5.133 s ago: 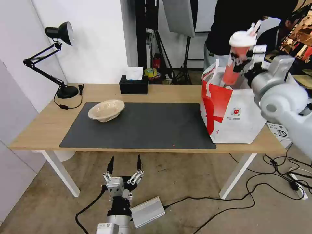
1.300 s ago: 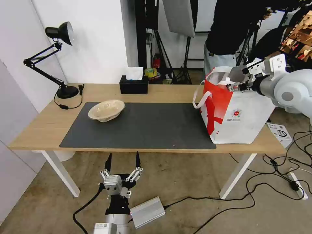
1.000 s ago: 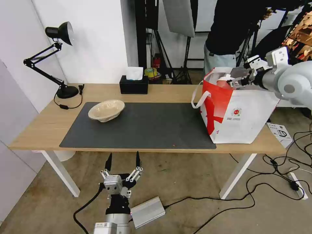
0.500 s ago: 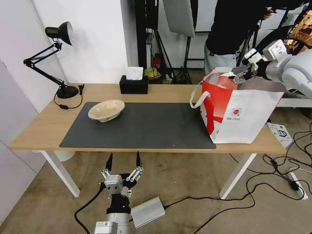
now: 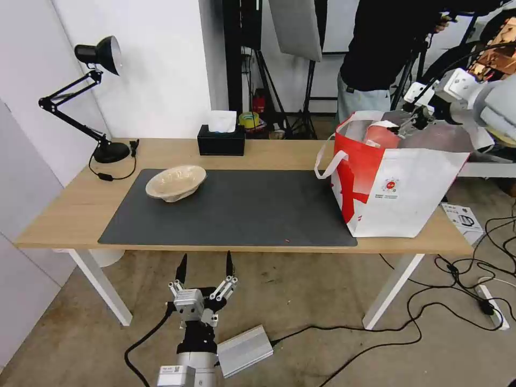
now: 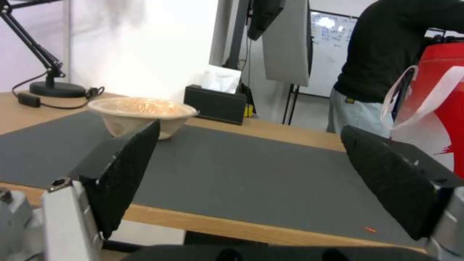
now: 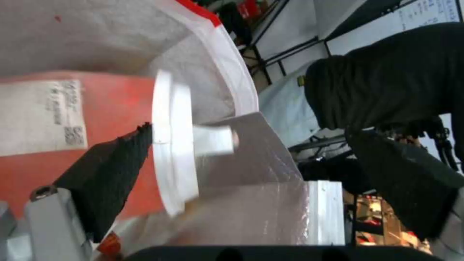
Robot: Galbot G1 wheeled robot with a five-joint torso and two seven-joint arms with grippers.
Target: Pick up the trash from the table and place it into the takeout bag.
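The takeout bag (image 5: 400,196), white with a red side panel, stands on the table's (image 5: 70,209) right end. A red drink cup with a white lid (image 5: 379,133) leans inside it against the foil lining. My right gripper (image 5: 407,124) hovers open just over the bag's far rim, off the cup. In the right wrist view the cup (image 7: 96,123) lies beyond the open right gripper (image 7: 249,132). A beige pulp bowl (image 5: 176,181) sits at the mat's far left corner. My left gripper (image 5: 205,266) is held open in front of the table's near edge, facing the bowl (image 6: 143,112).
A black tissue box (image 5: 221,141) stands at the table's back edge and a black desk lamp (image 5: 102,102) at its far left corner. A dark grey mat (image 5: 242,209) covers the middle. A person in black stands behind the bag. Cables lie on the floor to the right.
My right gripper carried the red cup down into the bag, let go of it, and has drawn back up and to the right, open. The left arm has barely moved.
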